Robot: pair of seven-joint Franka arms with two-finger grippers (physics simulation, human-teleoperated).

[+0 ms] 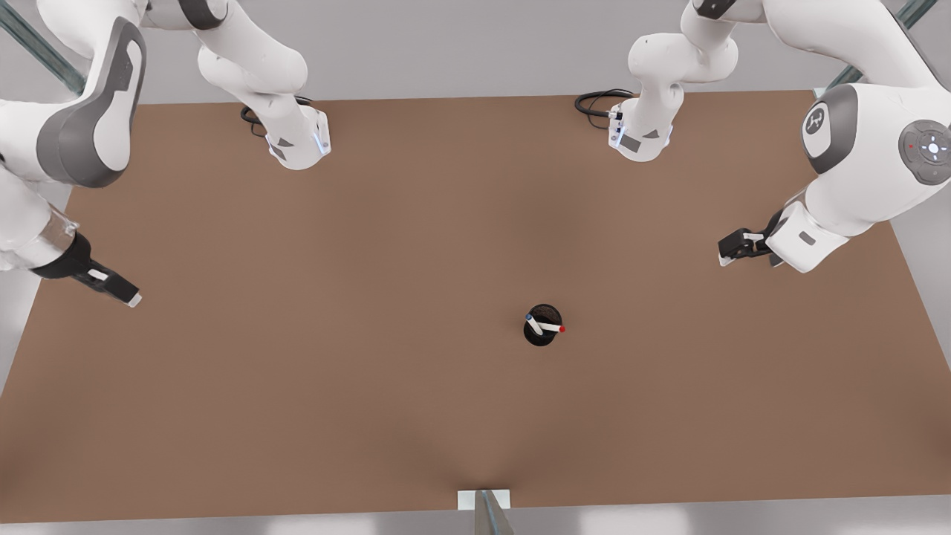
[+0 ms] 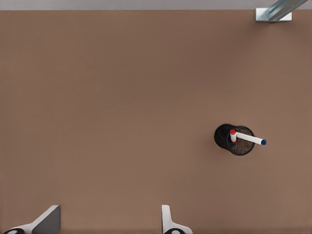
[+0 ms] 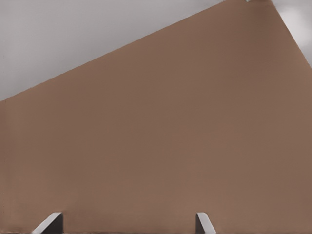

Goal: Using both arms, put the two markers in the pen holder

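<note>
The black pen holder (image 1: 540, 339) stands on the brown table, a little toward the front view's right of the middle. Both markers stick out of it, leaning apart: the red-capped one (image 1: 559, 328) and the blue-capped one (image 1: 531, 319). In the left wrist view the pen holder (image 2: 221, 137) holds the red marker (image 2: 233, 132) and the blue marker (image 2: 254, 140). My left gripper (image 1: 732, 250) hangs open at the front view's right, well away from the holder; its fingers are spread wide around the left gripper's midpoint (image 2: 108, 224). My right gripper (image 1: 128, 296) waits open at the front view's left, tilted over the table, and its midpoint (image 3: 127, 225) lies over bare table.
Two arm bases (image 1: 297, 141) (image 1: 640, 134) stand at the table's far edge with black cables (image 1: 598, 100) beside them. A small metal bracket (image 1: 484, 501) sits at the near edge. Bare brown table (image 1: 334, 357) surrounds the holder.
</note>
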